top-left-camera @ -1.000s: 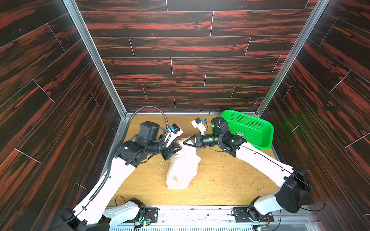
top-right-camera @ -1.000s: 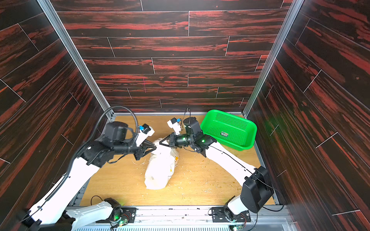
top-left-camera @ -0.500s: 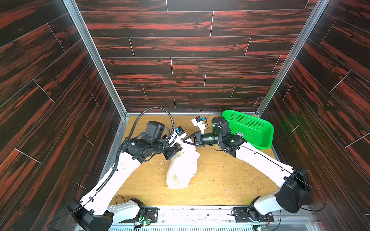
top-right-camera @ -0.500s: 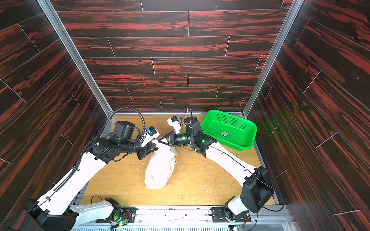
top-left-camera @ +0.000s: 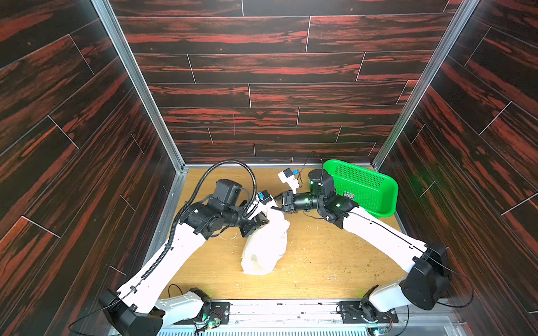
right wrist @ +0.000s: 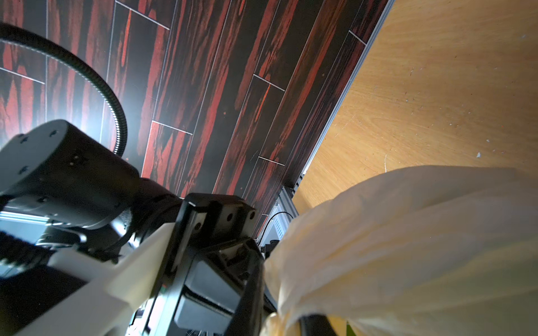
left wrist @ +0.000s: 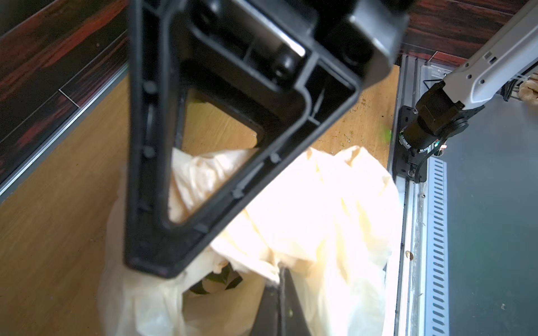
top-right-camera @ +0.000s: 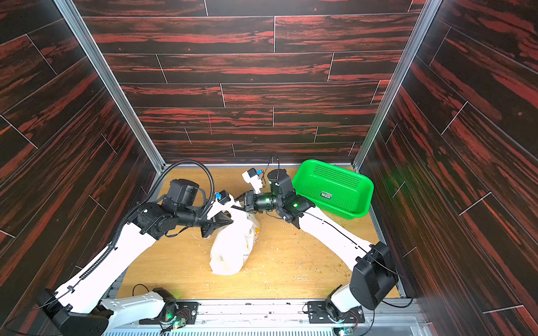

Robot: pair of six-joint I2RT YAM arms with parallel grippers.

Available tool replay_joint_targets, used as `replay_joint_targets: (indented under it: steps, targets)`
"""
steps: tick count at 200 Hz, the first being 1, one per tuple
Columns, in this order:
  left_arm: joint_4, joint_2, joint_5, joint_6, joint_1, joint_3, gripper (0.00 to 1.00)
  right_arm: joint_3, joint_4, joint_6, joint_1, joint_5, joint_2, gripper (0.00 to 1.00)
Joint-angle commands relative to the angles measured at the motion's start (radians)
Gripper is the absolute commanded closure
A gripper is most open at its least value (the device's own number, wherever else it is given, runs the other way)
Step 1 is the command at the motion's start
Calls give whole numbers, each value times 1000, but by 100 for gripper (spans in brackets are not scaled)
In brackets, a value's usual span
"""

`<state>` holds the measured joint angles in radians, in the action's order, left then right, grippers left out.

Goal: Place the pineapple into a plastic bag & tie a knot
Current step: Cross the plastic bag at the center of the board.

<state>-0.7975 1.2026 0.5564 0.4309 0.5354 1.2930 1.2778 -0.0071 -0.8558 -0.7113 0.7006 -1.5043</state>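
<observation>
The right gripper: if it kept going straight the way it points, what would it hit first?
Probably the plastic bag: its bunched top lies right before the right gripper. Just behind sits the left gripper, though depth is hard to judge.

On the table (top-left-camera: 320, 261), the plastic bag (top-left-camera: 263, 247) lies left of the basket (top-left-camera: 361, 180).

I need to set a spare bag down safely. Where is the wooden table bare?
Bare wooden table lies between the thin white plastic bag and the right arm's white link, and along the front rail. Crowded: the left gripper and right gripper meet at the bag's top; the green perforated plastic basket fills the back right corner.
</observation>
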Motion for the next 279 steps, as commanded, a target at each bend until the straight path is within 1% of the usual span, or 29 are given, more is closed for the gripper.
replay_joint_targets:
  steps: [1,23,52,77,84,101,110,124,150,168,187,201,206,225,261,279]
  targets:
    - [0,-1,-25,19,4,-14,97,19,23,4,-3,63,-13,83]
    - [-12,4,-59,38,4,-15,98,50,-44,43,-3,93,-21,82]
    - [-2,-9,-55,47,5,-23,98,90,-178,119,-2,112,-43,78]
    - [7,-15,-38,48,5,-33,98,113,-210,128,-3,135,-61,79]
    - [6,-17,-35,48,5,-36,98,115,-196,119,-5,147,-65,81]
    - [8,-18,-32,52,5,-46,98,114,-143,79,-4,182,-72,91]
    - [18,-21,-42,51,4,-56,98,113,-118,60,-4,200,-75,95]
    - [33,-30,-66,51,5,-76,96,109,-76,32,-3,230,-74,100]
    - [80,-66,-105,43,4,-136,89,96,3,-27,2,270,-64,100]
    - [103,-102,-137,41,5,-186,86,86,37,-55,12,285,-55,100]
    - [160,-159,-183,17,5,-246,82,42,144,-143,32,312,-37,100]
    - [213,-196,-200,-1,3,-292,81,29,166,-158,36,325,-31,100]
    - [251,-205,-200,-5,3,-299,81,25,176,-164,36,331,-29,100]
    - [287,-232,-185,-30,3,-307,81,6,191,-176,39,334,-27,100]
    - [354,-322,-97,-128,2,-275,81,20,67,-91,48,288,-33,100]
    - [344,-330,-55,-187,3,-242,81,37,13,-54,48,280,-37,100]
